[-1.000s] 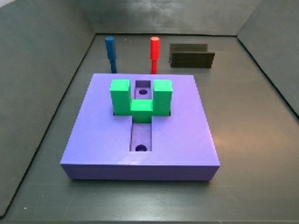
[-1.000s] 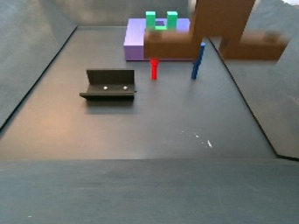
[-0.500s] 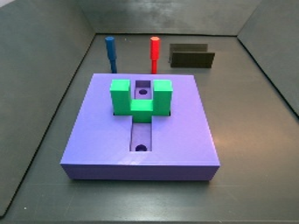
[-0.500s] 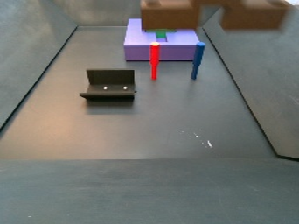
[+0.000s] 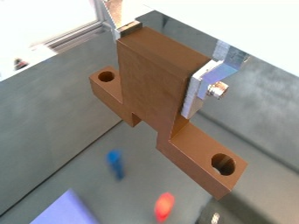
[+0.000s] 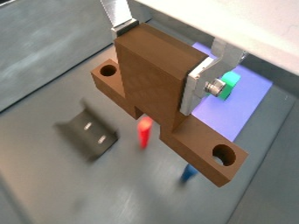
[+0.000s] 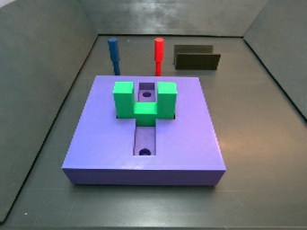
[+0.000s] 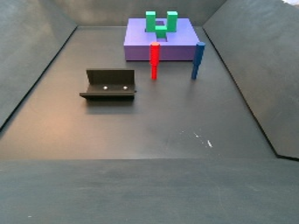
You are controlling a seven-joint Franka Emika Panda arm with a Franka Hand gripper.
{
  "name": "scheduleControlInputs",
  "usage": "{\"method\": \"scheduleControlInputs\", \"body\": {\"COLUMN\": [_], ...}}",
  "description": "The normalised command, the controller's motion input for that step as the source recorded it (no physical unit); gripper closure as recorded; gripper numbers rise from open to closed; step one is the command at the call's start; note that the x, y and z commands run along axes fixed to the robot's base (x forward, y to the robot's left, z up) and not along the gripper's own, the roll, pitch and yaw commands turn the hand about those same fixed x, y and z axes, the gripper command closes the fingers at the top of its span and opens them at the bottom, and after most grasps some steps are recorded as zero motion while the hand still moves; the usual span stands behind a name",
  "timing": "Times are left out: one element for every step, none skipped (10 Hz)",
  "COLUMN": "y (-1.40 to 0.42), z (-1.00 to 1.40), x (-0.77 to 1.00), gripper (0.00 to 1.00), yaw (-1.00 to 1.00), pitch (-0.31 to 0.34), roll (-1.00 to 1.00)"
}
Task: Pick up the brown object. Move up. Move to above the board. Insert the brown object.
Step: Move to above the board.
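Note:
My gripper [image 5: 158,59] is shut on the brown object [image 5: 158,83], a wood-coloured cross-shaped piece with a round hole in each side arm. It shows the same way in both wrist views [image 6: 152,80]; a silver finger [image 6: 201,80] presses its side. The gripper and the piece are high above the floor and out of both side views. The board [image 7: 186,135] is a lavender slab with a slot and a green U-shaped block [image 7: 146,99] on top. It also shows in a side view [image 8: 138,37] and far below the piece in a wrist view [image 6: 239,109].
A red peg [image 7: 159,54] and a blue peg [image 7: 114,54] stand on the floor by the board's edge. The fixture [image 8: 108,85] stands apart from them. Grey walls enclose the floor.
The brown object has risen: it filled the top of a side view a second ago, was higher half a second ago, and is now out of that view.

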Motion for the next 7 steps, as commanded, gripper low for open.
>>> {"method": "scheduleControlInputs", "body": {"y": [-1.40,-1.40,-1.40,-1.40,-1.40,-0.94,-0.65], "z": [0.15,0.16,0.16,0.17,0.18,0.12,0.09], "x": [0.14,0.15,0.16,0.20,0.23,0.19,0.16], "gripper": [1.00,1.00,1.00,1.00,1.00,1.00,1.00], "yaw": [0.01,0.01,0.01,0.00,0.00,0.01,0.00], "pitch": [0.033,0.066,0.084,0.125,0.146,0.154,0.156], "roll": [-0.01,0.01,0.01,-0.01,0.01,0.02,0.02]}}
